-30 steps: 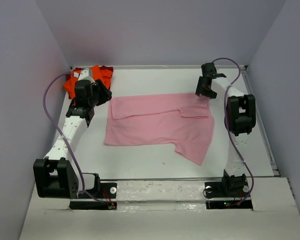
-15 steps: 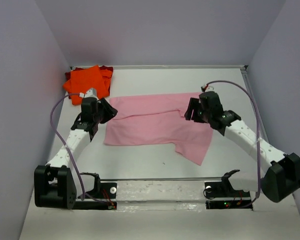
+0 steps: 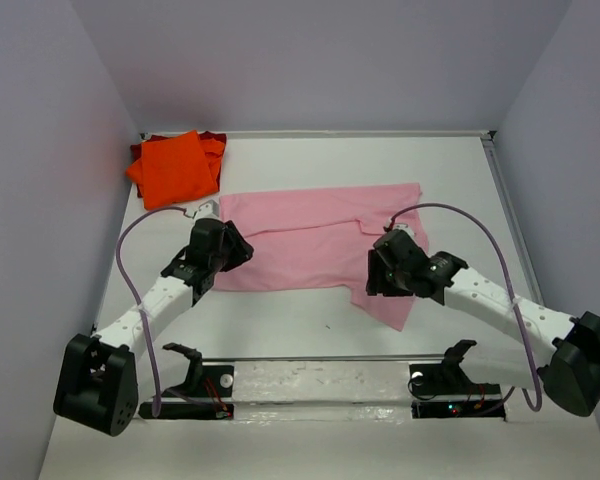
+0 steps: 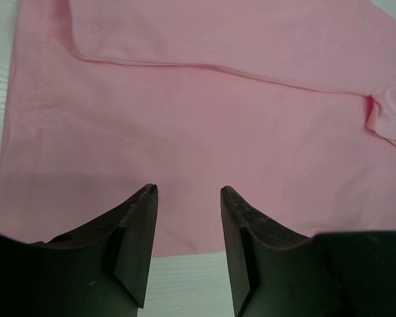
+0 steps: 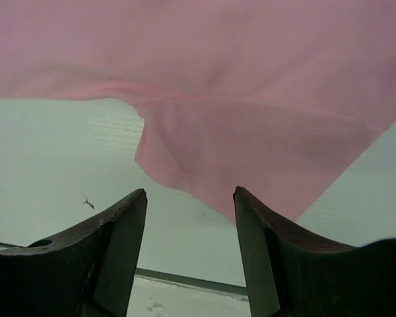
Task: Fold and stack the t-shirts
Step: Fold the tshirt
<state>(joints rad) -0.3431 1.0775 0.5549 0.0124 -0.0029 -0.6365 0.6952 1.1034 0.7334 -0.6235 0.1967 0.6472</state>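
A light pink t-shirt lies spread flat mid-table, its top edge folded over and one sleeve pointing toward the near edge. At the back left, a folded bright orange t-shirt rests on a dark red one. My left gripper hovers open over the pink shirt's near left hem, nothing between its fingers. My right gripper is open just above the table, with the pink sleeve right ahead of its fingertips and apart from them.
Grey walls close in the white table on the left, back and right. A raised white strip with both arm bases runs along the near edge. A small dark speck lies on the table near the sleeve.
Both arms swung in toward the pink shirt's near edge: the left from the orange stack, the right from the back right corner. The right jaws have narrowed a little.
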